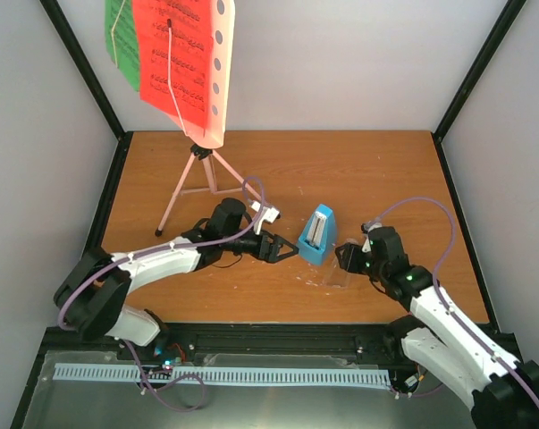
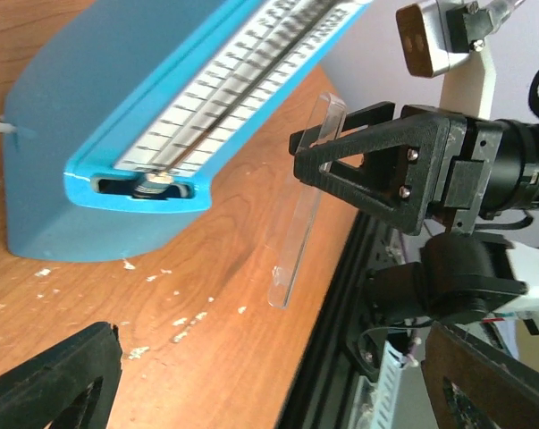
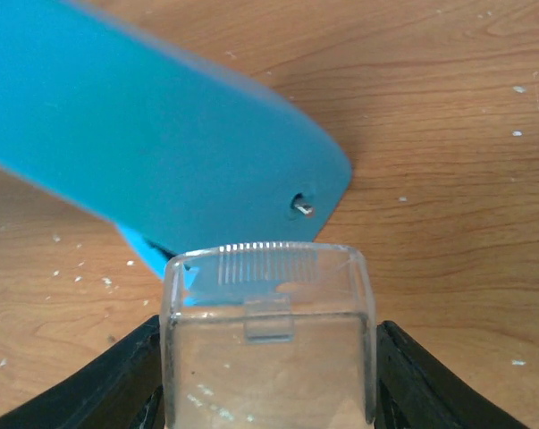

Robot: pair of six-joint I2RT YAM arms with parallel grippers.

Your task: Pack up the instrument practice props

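Table: you have a wooden tabletop (image 1: 367,170), brown-grained, with pale specks (image 3: 519,88) scattered near its front edge.
Walls: plain grey wall panels (image 1: 341,63) close your back and both sides.
Frame: black posts (image 1: 86,67) rise from the back corners.
Front: a black rail (image 1: 278,335), then a grey metal sheet (image 1: 278,407).

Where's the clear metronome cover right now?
In the top view, the clear cover is right of centre, clamped in the right end effector, just to the right of the blue metronome and off it.
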